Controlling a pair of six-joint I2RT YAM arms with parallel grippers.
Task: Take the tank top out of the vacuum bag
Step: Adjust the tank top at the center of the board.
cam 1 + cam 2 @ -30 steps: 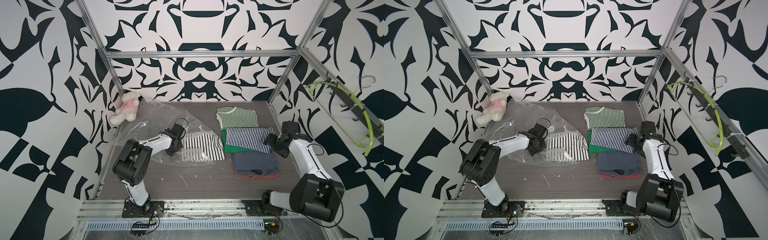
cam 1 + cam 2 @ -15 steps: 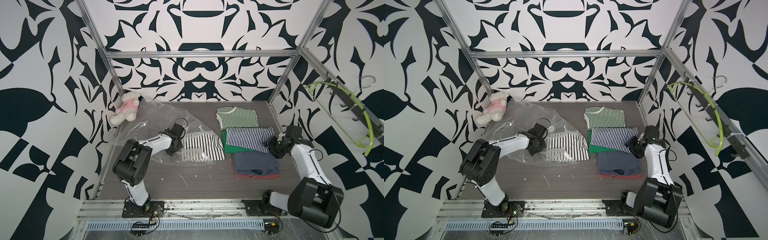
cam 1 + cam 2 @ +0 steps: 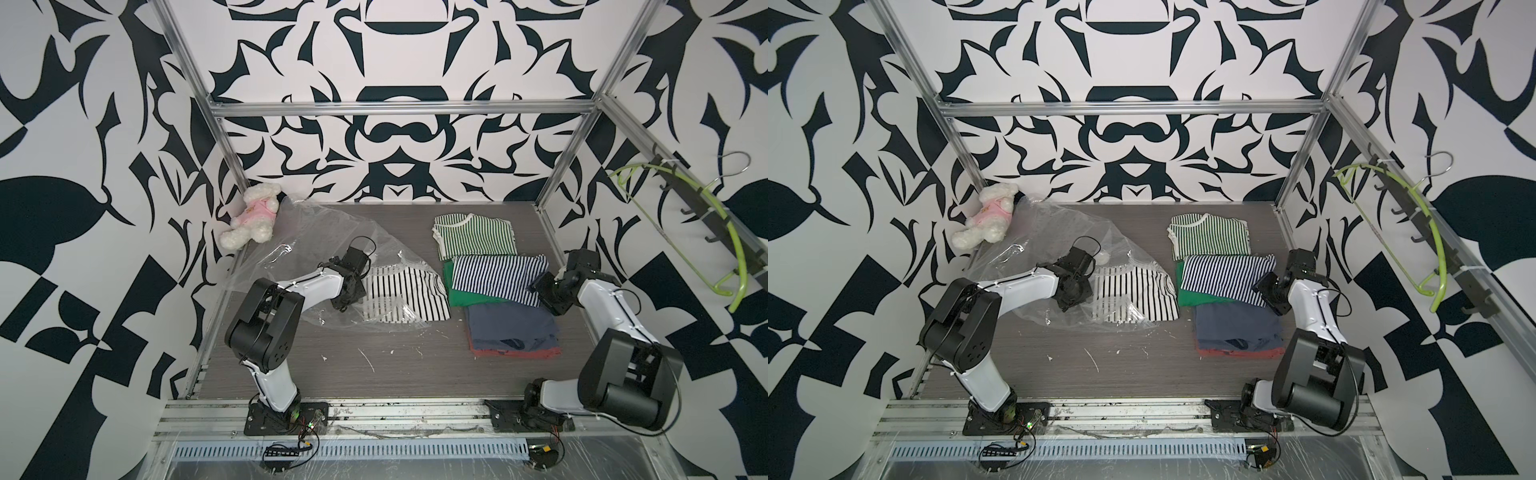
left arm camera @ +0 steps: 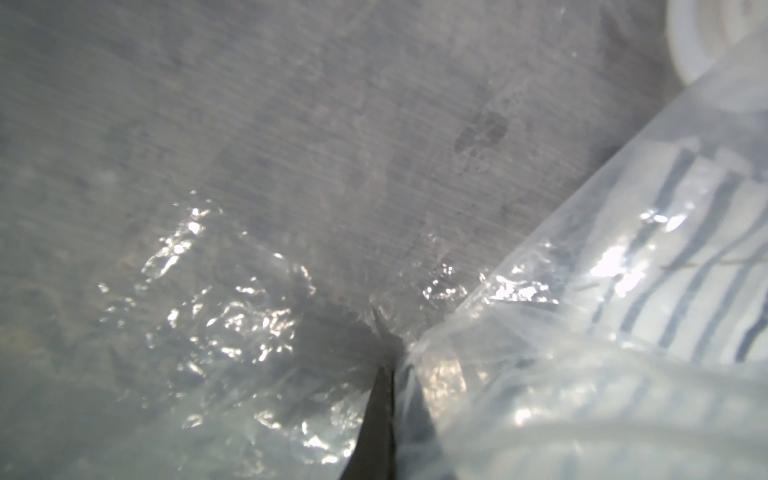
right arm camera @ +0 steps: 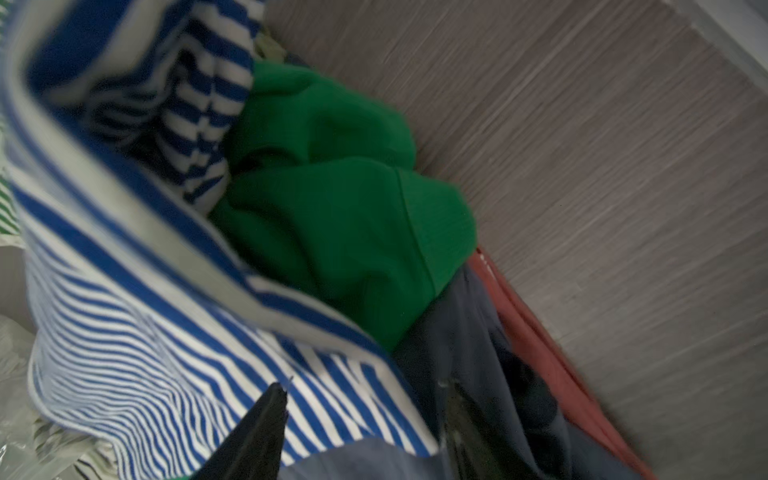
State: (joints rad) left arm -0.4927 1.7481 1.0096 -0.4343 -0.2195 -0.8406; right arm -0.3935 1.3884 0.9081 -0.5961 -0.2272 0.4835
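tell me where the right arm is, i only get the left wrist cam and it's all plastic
observer: The right gripper is at the blue-striped shirt, on the right of the table; grip unclear.
operator: how does the tank top lie
observer: The black-and-white striped tank top lies flat between the left gripper and that shirt, vacuum bag plastic over most of it.
operator: what's past the bag
observer: A white plush toy in pink, at the bag's far end by the back corner.

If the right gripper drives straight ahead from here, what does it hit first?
Most likely the blue-and-white striped shirt: the right gripper points at its edge over the navy garment, with the green garment beyond. Whether it already touches is unclear.
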